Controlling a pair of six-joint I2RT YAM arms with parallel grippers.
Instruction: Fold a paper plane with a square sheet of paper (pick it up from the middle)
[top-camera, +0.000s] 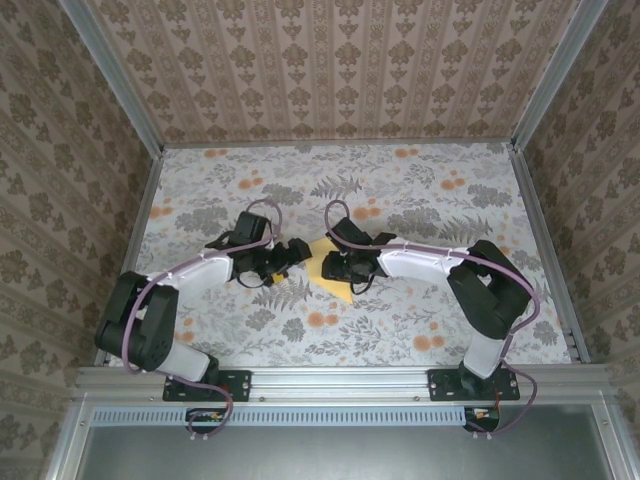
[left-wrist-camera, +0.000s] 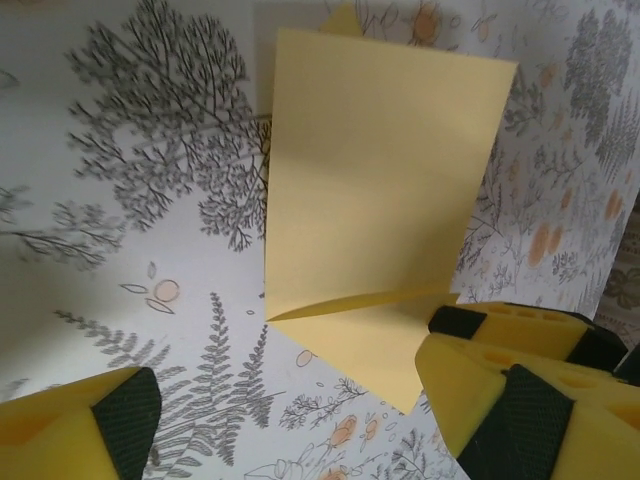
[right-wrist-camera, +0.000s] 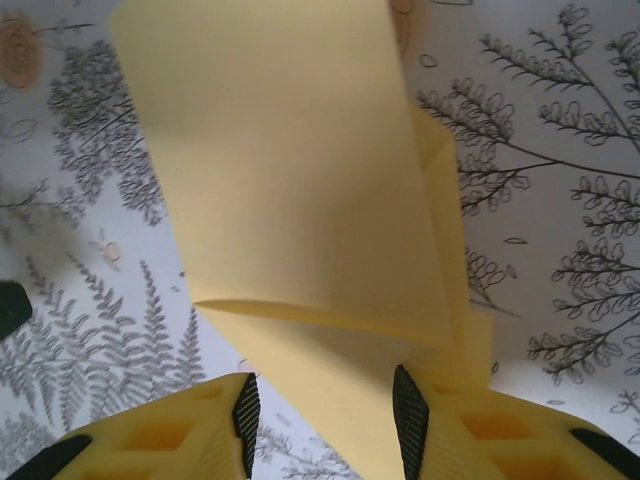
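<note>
Pale-yellow sheet of paper (top-camera: 336, 289): is lying near the middle of the tabletop (top-camera: 470, 210), partly folded, with the two arms' jaws closing in on it from either side.
Fold: in the left wrist view one broad panel is standing up from a straight crease and leaning toward 12 o'clock. A lower layer is lying flat on the tabletop with its corner pointing to 5 o'clock.
Side layers: in the right wrist view narrower folded layers are stacking up along the 3 o'clock side of the raised panel.
Left arm (top-camera: 200, 268): is reaching in from 8 o'clock, and the left jaws are sitting at the sheet's 9 o'clock.
Left jaws: are standing spread wide and pinching nothing. One finger (left-wrist-camera: 500, 400) is sitting at the crease's 3 o'clock end, and I cannot tell whether it is touching. The other finger (left-wrist-camera: 90, 430) is resting over bare tabletop at 8 o'clock.
Right arm (top-camera: 420, 262): is reaching in from 4 o'clock, and the right jaws are sitting at the sheet's 3 o'clock.
Right jaws: are standing partly spread with a clear gap between the pads (right-wrist-camera: 405, 410). The flat lower layer is running through that gap, unpinched.
Tabletop print: is showing grey ferns and small orange flowers.
</note>
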